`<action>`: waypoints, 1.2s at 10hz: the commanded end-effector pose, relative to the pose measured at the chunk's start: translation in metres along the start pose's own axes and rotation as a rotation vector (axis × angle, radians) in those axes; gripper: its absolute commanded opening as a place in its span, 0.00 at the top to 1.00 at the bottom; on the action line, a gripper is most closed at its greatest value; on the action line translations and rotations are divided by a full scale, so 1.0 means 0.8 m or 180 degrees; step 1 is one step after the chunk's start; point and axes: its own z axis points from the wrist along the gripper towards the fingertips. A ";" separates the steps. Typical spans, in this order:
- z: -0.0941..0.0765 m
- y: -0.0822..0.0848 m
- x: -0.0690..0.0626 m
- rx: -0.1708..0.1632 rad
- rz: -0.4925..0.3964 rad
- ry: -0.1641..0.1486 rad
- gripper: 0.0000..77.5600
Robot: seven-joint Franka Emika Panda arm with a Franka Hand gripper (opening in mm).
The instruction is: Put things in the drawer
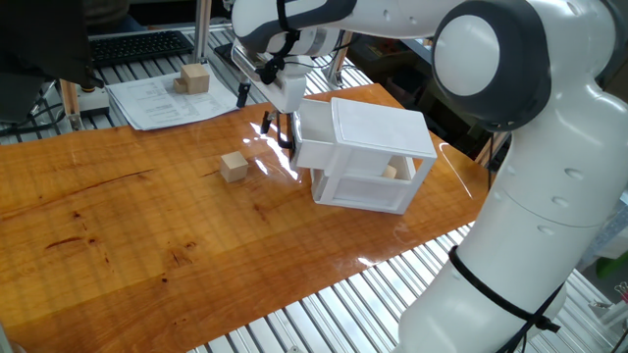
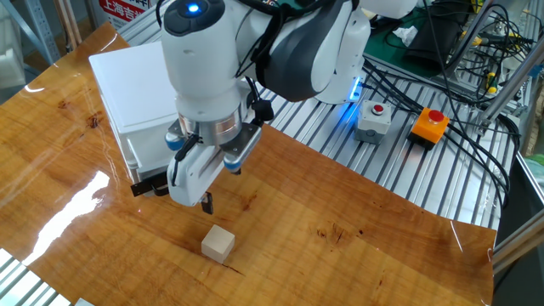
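beside the drawer [image 1: 312, 147], the gripper [image 2: 201, 197] hangs over a cube [image 2: 218, 244].

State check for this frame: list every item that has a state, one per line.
drawer: pulled out, black handle facing the claw
claw: empty, beside the drawer's handle; open
cube on the table: loose, resting apart from the claw
cube inside the cabinet: lying behind the clear wall
cube on the papers: sitting off the wooden table, untouched
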 end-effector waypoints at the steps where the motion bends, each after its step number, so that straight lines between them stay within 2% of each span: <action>1: 0.007 0.001 -0.002 -0.0082 -0.0060 0.0040 0.00; 5: 0.020 0.009 0.006 -0.0114 0.0044 0.0029 0.00; 9: 0.035 0.017 0.005 -0.0111 0.0004 0.0002 0.00; 12: 0.057 0.022 0.006 -0.0132 -0.0010 -0.0039 0.00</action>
